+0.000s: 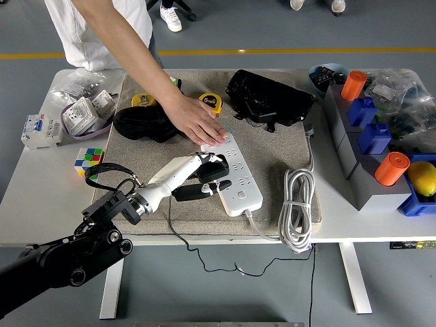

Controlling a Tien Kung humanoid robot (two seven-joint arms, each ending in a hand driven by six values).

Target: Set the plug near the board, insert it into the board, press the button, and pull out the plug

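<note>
A white power strip (235, 172) lies on the grey mat (272, 146), its coiled white cable (297, 204) to the right. My left hand (197, 178) is shut on a black plug (215, 170) and holds it against the strip's left edge, over the sockets. The plug's thin black cord (178, 235) runs down off the table's near edge. A person's hand (197, 122) presses flat on the strip's far end and holds it in place. Whether the plug's pins are in a socket is hidden by my fingers.
Two yellow tape measures (211, 102), a black pouch (139, 124) and a black bag (269, 99) lie at the mat's back. A Rubik's cube (90, 160) and white electrical parts (85, 112) are at the left. Grey bins with orange cylinders (392, 169) stand at the right.
</note>
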